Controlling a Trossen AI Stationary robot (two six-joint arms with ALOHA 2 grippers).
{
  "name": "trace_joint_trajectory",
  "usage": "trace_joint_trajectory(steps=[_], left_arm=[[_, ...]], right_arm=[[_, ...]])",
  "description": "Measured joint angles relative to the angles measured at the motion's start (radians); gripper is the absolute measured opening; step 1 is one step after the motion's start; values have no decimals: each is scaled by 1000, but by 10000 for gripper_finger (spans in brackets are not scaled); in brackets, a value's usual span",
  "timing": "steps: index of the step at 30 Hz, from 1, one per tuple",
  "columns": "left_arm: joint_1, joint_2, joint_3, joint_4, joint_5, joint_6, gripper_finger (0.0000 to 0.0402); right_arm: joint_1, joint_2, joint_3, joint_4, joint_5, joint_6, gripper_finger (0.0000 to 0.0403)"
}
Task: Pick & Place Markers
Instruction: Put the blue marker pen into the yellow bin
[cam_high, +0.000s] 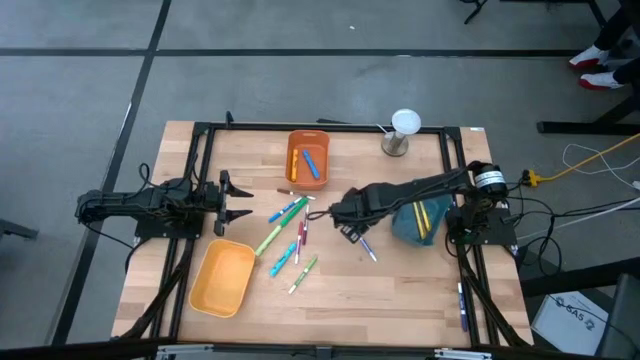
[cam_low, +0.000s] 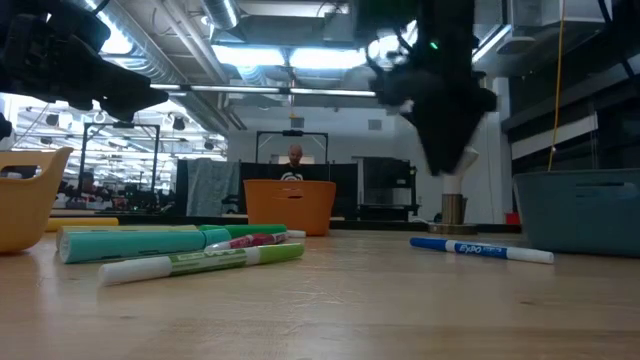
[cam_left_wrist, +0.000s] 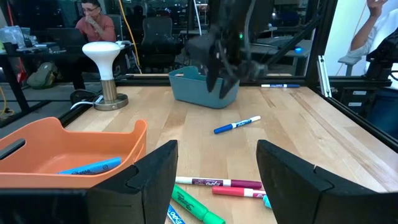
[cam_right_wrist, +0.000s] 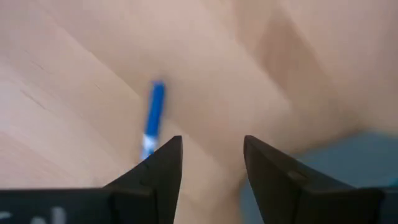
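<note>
Holding several markers, the orange bin (cam_high: 308, 157) sits at the upper middle of the high view; a blue marker (cam_high: 311, 165) and an orange one lie inside it. A yellow-orange bin (cam_high: 223, 279) at the lower left looks bare inside. A teal bin (cam_high: 420, 222) at the right, under the right arm, shows a yellow stick against its wall.

Loose markers (cam_high: 287, 233) lie scattered in the middle of the desk (cam_high: 400, 295), between the two orange bins: green, blue, pink and teal ones, some touching or crossing. One blue marker (cam_high: 368, 250) lies apart, just left of the teal bin.

The right end effector (cam_high: 350, 228) hangs above the desk close to that lone blue marker; its fingers stand apart with nothing between them, and in the right wrist view the blue marker (cam_right_wrist: 153, 119) lies just beyond one fingertip. The left end effector (cam_high: 240, 198) waits at the left side of the desk, released and wide, grasping nothing.

Bare wood lies along the lower edge and lower right of the desk. A black frame runs around the desk's edges, and a dark blue pen (cam_high: 462, 306) lies by its right rail.

A small white lamp (cam_high: 403, 131) stands at the upper right of the light wooden desk. Beyond lies grey floor with cables at the right; the low view shows a workshop with ceiling lights, and a person (cam_left_wrist: 94, 23) sits in the background.
</note>
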Motion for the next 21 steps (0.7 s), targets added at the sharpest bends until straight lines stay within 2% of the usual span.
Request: trace_joint_trajectory(steps=[4, 9, 21], left_arm=[[0, 0, 0, 0, 0, 0, 214], [0, 0, 0, 0, 0, 0, 214], [0, 0, 0, 0, 0, 0, 214]], right_arm=[[6, -1, 71, 83, 28, -133, 170], [26, -1, 79, 234, 25, -342, 170], [29, -1, 76, 241, 8, -301, 170]])
